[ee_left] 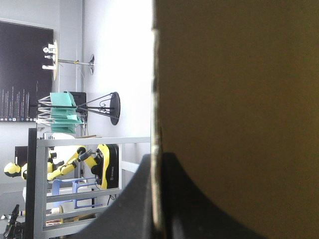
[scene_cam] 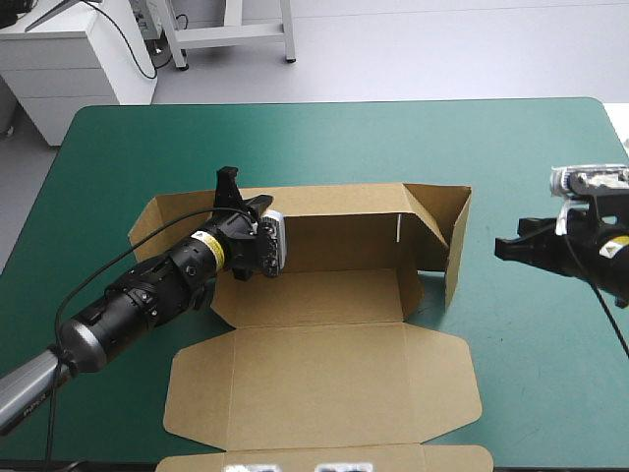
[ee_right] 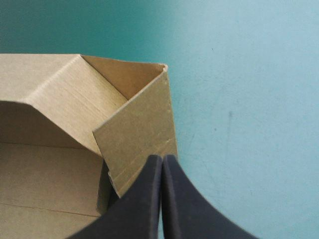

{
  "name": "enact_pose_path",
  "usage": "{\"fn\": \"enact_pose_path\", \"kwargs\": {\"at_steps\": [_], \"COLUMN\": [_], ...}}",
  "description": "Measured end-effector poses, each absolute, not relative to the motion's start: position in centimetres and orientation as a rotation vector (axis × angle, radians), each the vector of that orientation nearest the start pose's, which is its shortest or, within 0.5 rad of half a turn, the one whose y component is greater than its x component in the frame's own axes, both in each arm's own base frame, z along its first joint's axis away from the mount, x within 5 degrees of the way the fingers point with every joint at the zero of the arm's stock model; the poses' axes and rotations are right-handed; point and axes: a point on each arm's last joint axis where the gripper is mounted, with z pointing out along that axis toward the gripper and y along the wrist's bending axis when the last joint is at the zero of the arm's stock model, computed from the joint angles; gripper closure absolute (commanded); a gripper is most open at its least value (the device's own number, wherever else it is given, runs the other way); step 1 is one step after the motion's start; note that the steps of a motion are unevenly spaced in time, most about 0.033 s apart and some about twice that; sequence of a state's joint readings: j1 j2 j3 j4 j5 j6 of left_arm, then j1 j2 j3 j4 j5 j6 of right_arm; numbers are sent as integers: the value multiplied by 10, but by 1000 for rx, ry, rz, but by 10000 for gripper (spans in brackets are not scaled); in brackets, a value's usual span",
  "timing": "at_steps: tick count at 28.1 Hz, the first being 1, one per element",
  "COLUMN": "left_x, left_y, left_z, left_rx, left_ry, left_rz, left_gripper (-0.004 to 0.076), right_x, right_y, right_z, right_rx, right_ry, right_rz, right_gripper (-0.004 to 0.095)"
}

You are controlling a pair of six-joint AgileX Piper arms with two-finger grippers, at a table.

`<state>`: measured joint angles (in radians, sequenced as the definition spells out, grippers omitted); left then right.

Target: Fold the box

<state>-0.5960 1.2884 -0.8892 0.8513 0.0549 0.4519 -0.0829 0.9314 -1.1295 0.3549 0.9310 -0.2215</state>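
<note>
The brown box point(scene_cam: 334, 295) lies mid-table with its back wall and right side wall raised and its lid point(scene_cam: 324, 388) flat toward the front. My left gripper point(scene_cam: 228, 185) is at the left part of the back wall, reaching over its top edge. In the left wrist view the gripper point(ee_left: 157, 160) is shut on that board point(ee_left: 239, 89), whose edge runs between the fingers. My right gripper point(scene_cam: 508, 246) hovers right of the box, apart from it. In its own view the gripper point(ee_right: 162, 158) is shut with nothing in it, the folded right wall point(ee_right: 142, 132) just ahead.
The teal-green cover point(scene_cam: 531, 157) stretches wide behind and to the right of the box. The lid's front flap point(scene_cam: 324, 458) reaches the table's near edge. The left arm lies across the box's left side flap point(scene_cam: 157, 221).
</note>
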Motion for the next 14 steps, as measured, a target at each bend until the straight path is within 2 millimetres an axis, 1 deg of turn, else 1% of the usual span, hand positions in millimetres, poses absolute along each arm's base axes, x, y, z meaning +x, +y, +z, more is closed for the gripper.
{"fn": "enact_pose_path", "kwargs": {"at_steps": [4, 9, 13, 14], "left_x": [242, 244, 247, 247], "left_y": [-159, -161, -163, -164], "left_z": [319, 317, 311, 311], "left_rx": [1593, 1611, 1629, 1632], "left_ry": [1115, 1090, 1093, 1089], "left_rz": [540, 545, 542, 541], "left_gripper": [733, 733, 733, 733], "right_x": [198, 233, 258, 271], "right_y": [14, 17, 31, 38], "right_z": [421, 419, 414, 411], "right_rx": [-94, -109, -167, -182], "right_ry": [2195, 2242, 2278, 2303], "right_rz": [332, 379, 407, 395], "right_gripper": [925, 919, 920, 920]}}
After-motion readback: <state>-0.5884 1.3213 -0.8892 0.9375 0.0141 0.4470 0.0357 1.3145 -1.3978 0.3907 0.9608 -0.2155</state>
